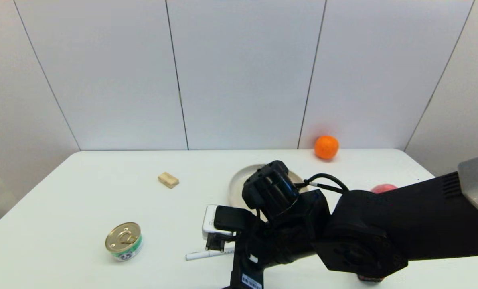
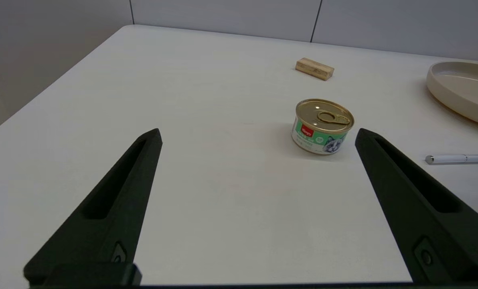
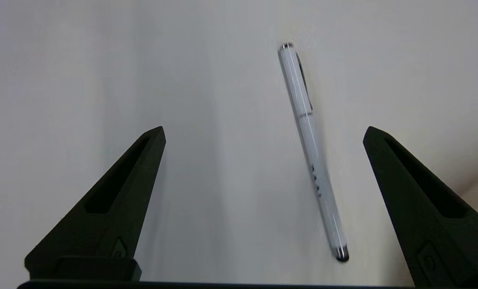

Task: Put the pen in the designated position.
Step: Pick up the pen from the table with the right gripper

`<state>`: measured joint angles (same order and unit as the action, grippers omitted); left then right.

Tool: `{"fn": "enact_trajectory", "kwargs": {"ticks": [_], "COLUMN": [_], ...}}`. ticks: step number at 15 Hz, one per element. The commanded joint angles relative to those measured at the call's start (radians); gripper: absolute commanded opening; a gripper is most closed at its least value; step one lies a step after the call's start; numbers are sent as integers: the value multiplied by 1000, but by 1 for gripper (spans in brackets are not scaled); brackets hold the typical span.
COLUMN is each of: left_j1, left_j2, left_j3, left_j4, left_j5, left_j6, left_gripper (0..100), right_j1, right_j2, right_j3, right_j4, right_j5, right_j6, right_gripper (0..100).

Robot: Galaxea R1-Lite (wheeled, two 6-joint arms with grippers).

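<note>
pen [image 3: 311, 150] lies flat on the white table [image 1: 82, 200], near the front edge, between the can [image 1: 123, 241] on the robot's left and our right arm, which covers its other end in the head view. we note it is untouched and free of any grip.

right claw [image 3: 263, 132] hangs directly over the pen, fingers spread wide and holding nothing. from the right wrist view the barrel lies between the two fingers but off centre, closer to one finger [image 3: 415, 192] than the other, and runs roughly along the gap, slightly aslant. left claw [image 2: 259, 134] is parked low over the table at the robot's left, also spread and empty, facing the can and the wooden block [image 2: 314, 68].

we judge the step in hand to be the approach for pickup; the grasp is not yet made and the placing has not begun.

next move, in our view, calls for centring the claw over the barrel, lowering until the fingertips reach the table on either side, then closing across the barrel. the pen is slim and round, so it may roll or slip out if pinched off centre.

plate [image 1: 239, 184], orange [image 1: 326, 147] and a red object [image 1: 383, 188] sit farther back. no marker for the target spot is visible.
</note>
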<state>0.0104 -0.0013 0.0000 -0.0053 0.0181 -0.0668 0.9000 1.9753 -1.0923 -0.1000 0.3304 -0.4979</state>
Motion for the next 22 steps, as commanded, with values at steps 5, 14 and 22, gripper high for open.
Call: {"fn": "enact_trajectory", "kwargs": {"ticks": [5, 14, 22], "left_j1": [0, 0, 0], "left_j2": [0, 0, 0], "left_j3": [0, 0, 0], "left_j4": [-1, -1, -1], "left_j5": [0, 0, 0], "left_j6": [-1, -1, -1], "left_gripper": [100, 100, 100], "right_j1": [22, 0, -3], "right_j2": [8, 112, 142], "right_j3": [19, -17, -43], "right_j4": [-69, -55, -40], "right_j5": [-76, -79, -113], "right_j6": [10, 59, 99], "right_gripper": [100, 100, 100]}}
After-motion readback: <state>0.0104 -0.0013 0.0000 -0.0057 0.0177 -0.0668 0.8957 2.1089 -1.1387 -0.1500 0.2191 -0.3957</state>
